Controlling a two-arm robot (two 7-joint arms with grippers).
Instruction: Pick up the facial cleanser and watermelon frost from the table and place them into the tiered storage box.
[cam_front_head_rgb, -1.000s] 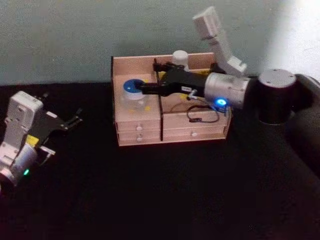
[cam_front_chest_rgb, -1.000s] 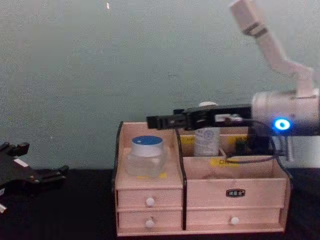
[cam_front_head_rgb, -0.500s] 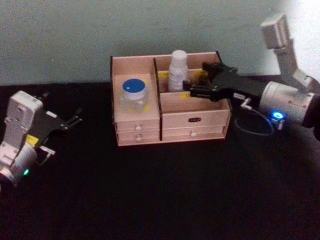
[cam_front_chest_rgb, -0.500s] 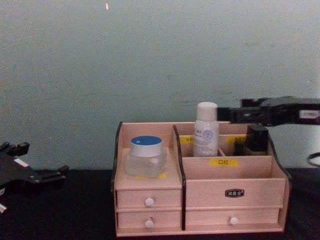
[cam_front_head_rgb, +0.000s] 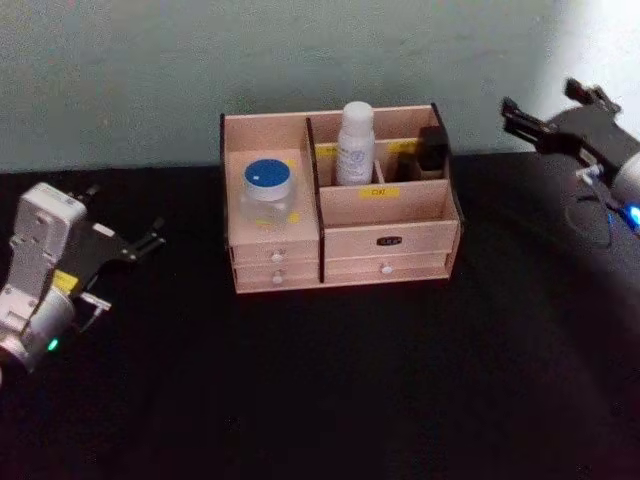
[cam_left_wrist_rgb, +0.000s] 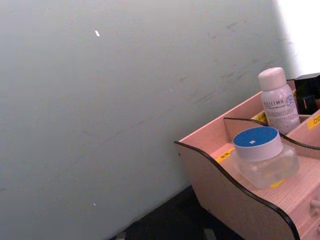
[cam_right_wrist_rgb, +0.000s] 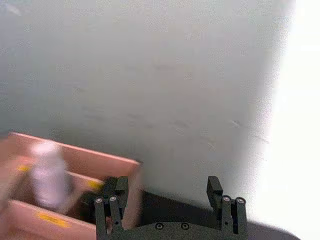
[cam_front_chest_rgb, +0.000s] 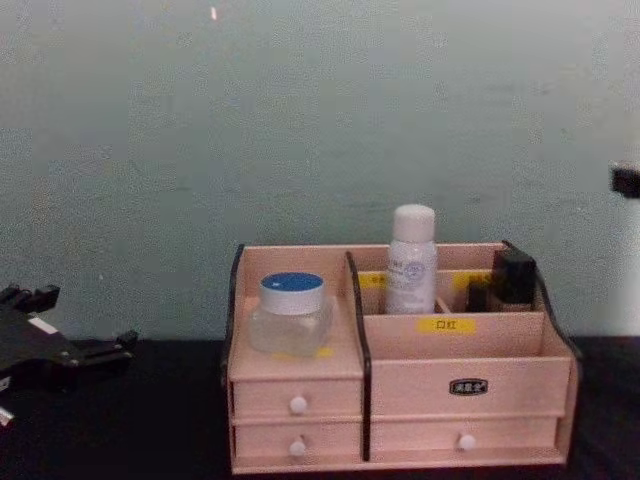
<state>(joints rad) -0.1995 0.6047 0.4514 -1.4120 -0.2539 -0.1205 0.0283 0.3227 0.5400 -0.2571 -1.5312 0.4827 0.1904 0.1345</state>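
Withdrawn from over the tiered storage box (cam_front_head_rgb: 340, 200), my right end effector (cam_front_head_rgb: 548, 112) now hangs well off to the box's right and above the black worktop (cam_front_head_rgb: 330, 380), where a second ago it reached across the compartments. Its fingers (cam_right_wrist_rgb: 111, 205) stand spread wide with nothing between them, seen in the right wrist view against the pale green wall (cam_front_chest_rgb: 300, 120).

Inside the box, the white bottle (cam_front_head_rgb: 354, 143) stands upright in a rear compartment right of the centre divider, and a small black item (cam_front_head_rgb: 432, 151) sits in the rear compartment at the box's right end; I cannot tell which of these is the watermelon frost. A clear jar with a blue lid (cam_front_head_rgb: 266, 190) rests on the lower step at the box's left, above two of the white-knobbed drawers.

My left end effector (cam_front_head_rgb: 148, 242) is parked well to the left of the box, low over the worktop, fingers apart and holding nothing.

Nothing stands between either end effector and the box. The worktop in front of the box lies bare to its near edge; behind the box, the wall runs close.
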